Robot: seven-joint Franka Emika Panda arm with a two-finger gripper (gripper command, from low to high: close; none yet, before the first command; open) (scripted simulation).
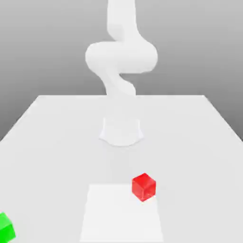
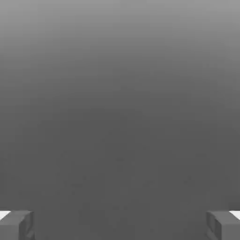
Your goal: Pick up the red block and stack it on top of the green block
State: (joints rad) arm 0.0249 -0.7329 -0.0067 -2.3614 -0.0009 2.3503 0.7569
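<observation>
The red block (image 1: 143,186) is a small glossy cube resting on the white table (image 1: 190,142), slightly toward the exterior view's right of centre, at the corner of a paler square patch. The green block (image 1: 5,228) sits at the near edge on the exterior view's left, partly cut off by the picture's border. In the hand view my gripper (image 2: 120,226) is open: its two grey fingertips (image 2: 16,225) stand far apart with nothing between them, against a plain grey backdrop. Neither block appears in the hand view.
My white arm (image 1: 121,57) rises from its round base (image 1: 121,130) at the middle of the table and leaves the picture at the top. A paler square patch (image 1: 121,216) marks the table's front centre.
</observation>
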